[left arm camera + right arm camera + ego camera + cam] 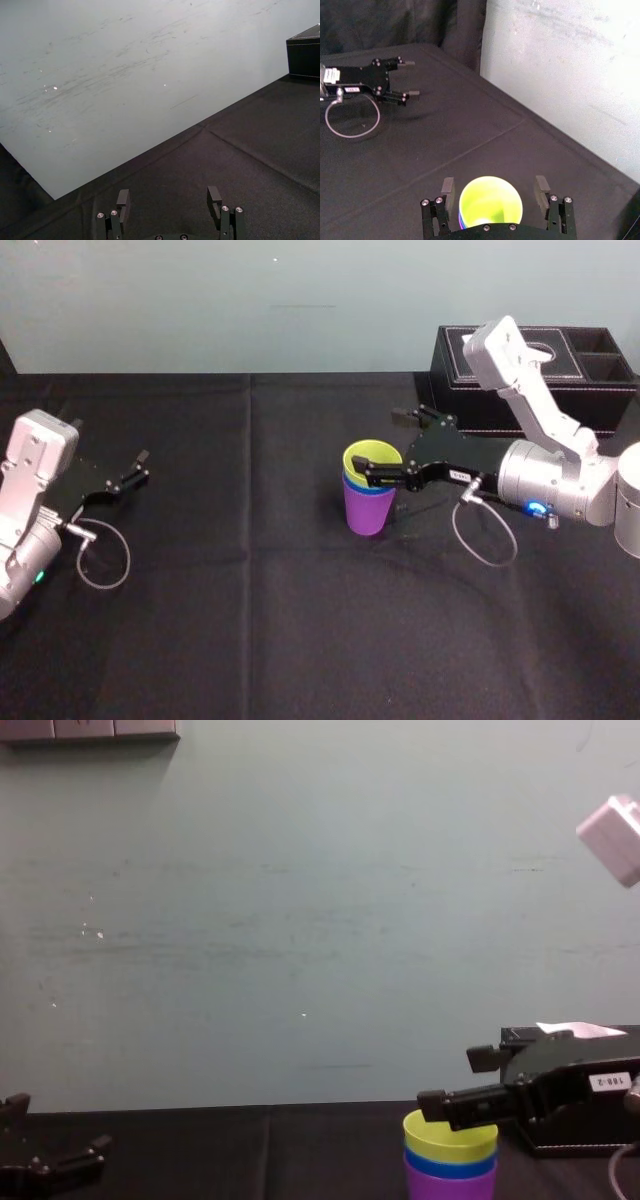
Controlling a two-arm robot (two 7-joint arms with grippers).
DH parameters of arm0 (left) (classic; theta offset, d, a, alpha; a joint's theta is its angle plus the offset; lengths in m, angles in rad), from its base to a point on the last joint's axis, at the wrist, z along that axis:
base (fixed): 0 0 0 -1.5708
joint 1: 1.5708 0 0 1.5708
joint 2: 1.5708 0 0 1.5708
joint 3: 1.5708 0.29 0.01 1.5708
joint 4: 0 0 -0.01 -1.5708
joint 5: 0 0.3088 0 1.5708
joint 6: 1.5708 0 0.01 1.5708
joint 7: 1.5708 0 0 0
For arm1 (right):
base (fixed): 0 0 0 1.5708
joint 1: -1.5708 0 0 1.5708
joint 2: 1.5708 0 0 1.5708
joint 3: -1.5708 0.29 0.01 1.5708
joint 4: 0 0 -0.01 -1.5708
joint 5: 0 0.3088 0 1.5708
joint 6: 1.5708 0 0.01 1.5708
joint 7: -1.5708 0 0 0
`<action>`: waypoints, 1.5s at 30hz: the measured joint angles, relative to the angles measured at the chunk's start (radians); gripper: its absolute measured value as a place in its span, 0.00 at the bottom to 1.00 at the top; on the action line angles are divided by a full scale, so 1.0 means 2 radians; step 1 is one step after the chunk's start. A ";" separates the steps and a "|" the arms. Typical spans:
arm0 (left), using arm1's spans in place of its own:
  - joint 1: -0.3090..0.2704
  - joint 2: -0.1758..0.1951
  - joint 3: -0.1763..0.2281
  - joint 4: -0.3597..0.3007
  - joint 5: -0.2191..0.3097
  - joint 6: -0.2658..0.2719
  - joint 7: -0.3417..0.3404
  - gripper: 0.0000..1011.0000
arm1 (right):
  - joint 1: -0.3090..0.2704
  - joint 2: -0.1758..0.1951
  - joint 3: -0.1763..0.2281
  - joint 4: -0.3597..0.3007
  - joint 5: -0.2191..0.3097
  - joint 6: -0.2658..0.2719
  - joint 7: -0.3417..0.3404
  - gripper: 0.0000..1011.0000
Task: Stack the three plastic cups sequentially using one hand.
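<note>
Soft, even light falls from above. The pale wall (300, 300) is the brightest surface, carrying faint streaks and a few white specks of glare toward its left. The black tablecloth (250, 640) soaks up light and stays dim, its fold lines barely lit. A diffuse shadow lies on the cloth beneath the left gripper (415, 78). The yellow-green cup (490, 202) glows inside. 2 small lights shine: a blue lamp (537, 508) on the right arm, a green lamp (40, 577) on the left arm.

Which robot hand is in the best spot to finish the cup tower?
The right gripper: its open fingers sit either side of the yellow-green cup. The left gripper sits far away.
</note>
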 joint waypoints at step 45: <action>0.000 0.000 0.000 0.000 0.000 0.000 0.000 1.00 | -0.103 0.020 0.124 0.004 -0.003 -0.021 -0.076 0.99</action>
